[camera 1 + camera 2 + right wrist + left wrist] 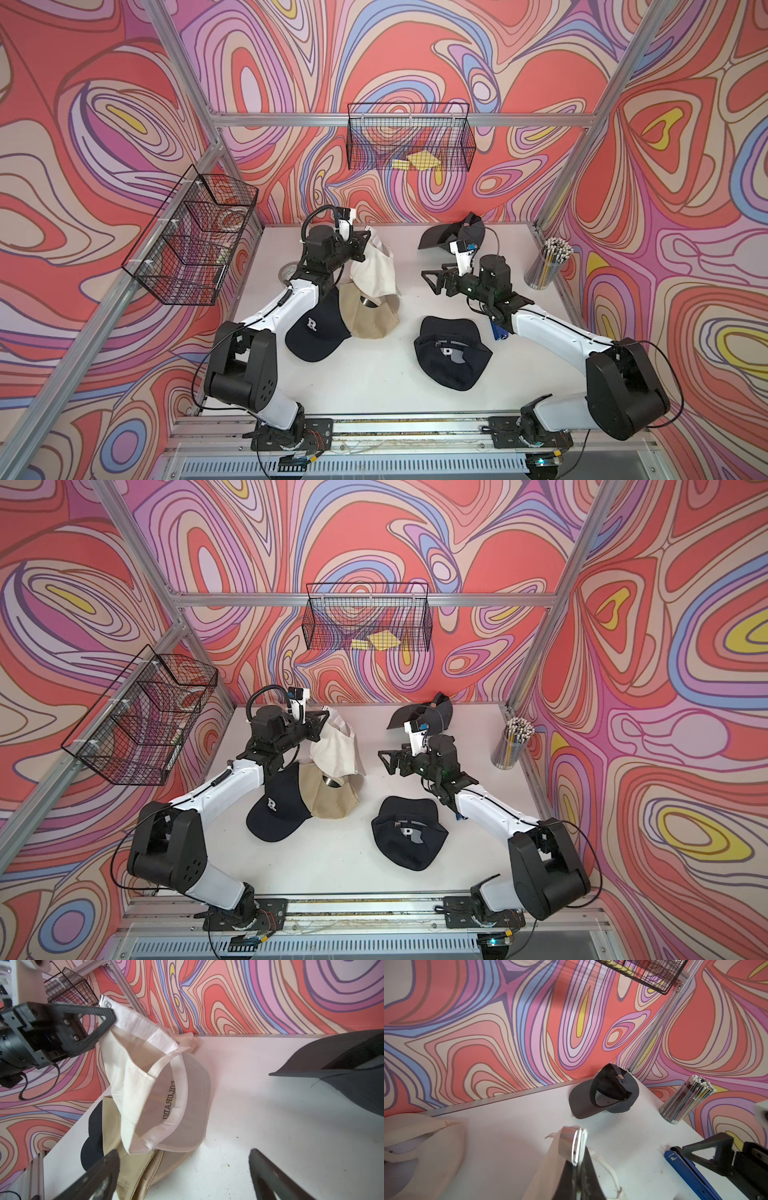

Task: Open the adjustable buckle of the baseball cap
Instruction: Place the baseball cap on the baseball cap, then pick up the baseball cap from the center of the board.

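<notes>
Cream fabric cap, shiny rounded buckle

Cream cap, tan cap, navy cap lettered white — the walls swirl coral, lilac, blue.

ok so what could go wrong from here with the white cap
1. The left gripper holds the white cap up by its strap alone, shut right beside the buckle; the cloth may slip out.
2. Its lower edge rests on the tan cap, so a tug could drag that along.
3. The right gripper is open and apart from the cap; reaching for the buckle, it may bump the left gripper.
</notes>
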Controlling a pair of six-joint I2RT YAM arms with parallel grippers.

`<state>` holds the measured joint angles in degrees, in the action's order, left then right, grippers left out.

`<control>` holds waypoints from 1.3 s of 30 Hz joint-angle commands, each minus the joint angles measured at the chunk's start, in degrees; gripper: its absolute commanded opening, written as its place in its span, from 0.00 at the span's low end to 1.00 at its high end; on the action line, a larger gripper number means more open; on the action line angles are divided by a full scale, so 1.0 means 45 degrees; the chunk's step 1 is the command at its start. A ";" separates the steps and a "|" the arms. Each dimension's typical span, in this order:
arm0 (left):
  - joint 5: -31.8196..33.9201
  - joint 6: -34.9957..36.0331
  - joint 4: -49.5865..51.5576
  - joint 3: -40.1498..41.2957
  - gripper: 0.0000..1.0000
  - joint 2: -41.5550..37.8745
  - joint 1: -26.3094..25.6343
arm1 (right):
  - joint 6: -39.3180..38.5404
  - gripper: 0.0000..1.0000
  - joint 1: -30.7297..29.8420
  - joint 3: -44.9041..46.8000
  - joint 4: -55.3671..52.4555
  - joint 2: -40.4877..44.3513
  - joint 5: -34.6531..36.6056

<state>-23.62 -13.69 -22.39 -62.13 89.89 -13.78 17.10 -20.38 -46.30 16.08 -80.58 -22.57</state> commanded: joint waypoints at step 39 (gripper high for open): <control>-0.2447 -0.0767 0.0835 0.1756 0.96 -0.1809 0.0660 | 0.3979 0.98 0.2654 -0.5461 -0.4021 -0.3509 0.6411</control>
<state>-33.30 -16.80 -19.00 -54.89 83.24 -10.87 34.20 -8.69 -67.75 1.48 -94.00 3.14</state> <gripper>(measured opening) 0.967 0.983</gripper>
